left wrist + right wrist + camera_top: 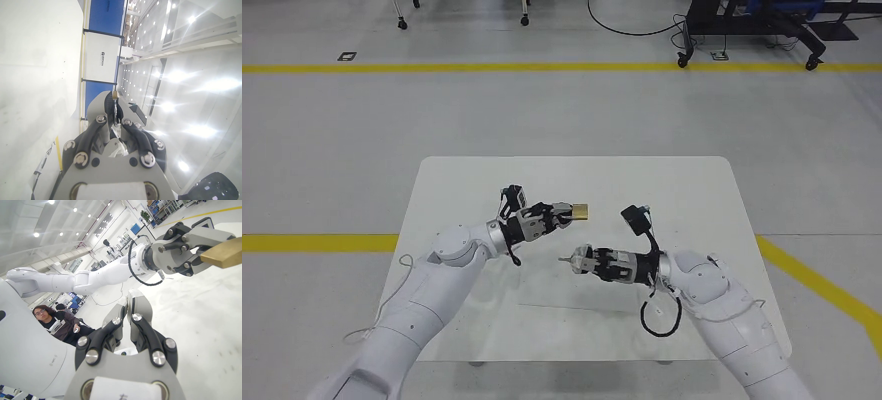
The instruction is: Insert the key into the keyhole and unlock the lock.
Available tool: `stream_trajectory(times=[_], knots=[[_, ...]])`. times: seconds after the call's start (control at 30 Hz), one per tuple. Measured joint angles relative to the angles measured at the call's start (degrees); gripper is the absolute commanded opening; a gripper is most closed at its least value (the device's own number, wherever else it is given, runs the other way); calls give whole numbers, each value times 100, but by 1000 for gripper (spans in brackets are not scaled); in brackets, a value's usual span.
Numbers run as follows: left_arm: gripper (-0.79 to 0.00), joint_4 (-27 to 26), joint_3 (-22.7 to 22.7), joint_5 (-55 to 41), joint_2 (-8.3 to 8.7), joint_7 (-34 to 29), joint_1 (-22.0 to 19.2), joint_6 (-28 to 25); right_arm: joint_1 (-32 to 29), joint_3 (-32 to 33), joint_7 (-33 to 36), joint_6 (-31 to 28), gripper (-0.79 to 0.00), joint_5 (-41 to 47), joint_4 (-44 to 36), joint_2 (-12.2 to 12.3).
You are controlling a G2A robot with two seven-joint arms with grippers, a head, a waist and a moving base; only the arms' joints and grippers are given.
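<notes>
Above the middle of the white table [682, 190], my left gripper [562, 213] is shut on the brass padlock [581, 211]. The left wrist view shows its fingers [98, 106] clamped on the silver shackle [115, 113], the brass body [115, 94] sticking out past the tips. My right gripper [580, 261] hovers a little nearer and to the right, shut on the small key [565, 260], whose tip points left. In the right wrist view the key [128, 303] is a thin edge between the closed fingers, and the padlock [221, 255] hangs ahead in the left gripper [198, 251].
The table's edges [452, 330] lie well away from both grippers. Yellow floor lines [542, 68] run around the table, and wheeled equipment [752, 30] stands far behind it.
</notes>
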Motion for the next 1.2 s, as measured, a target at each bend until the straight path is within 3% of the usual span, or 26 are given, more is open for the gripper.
stream_trajectory(times=[0.6,0.9,1.2], knots=[[-785,143,-31,149,-126,-451,-87,-178,645,-363,-611,-75,-785,-252,904,-163],[-785,198,-67,229,-167,-659,-110,-235,803,-263,-525,-31,-785,225,1233,-147],[-785,170,-129,384,-183,-932,-126,-529,616,-66,-359,-447,-785,899,1089,-79]])
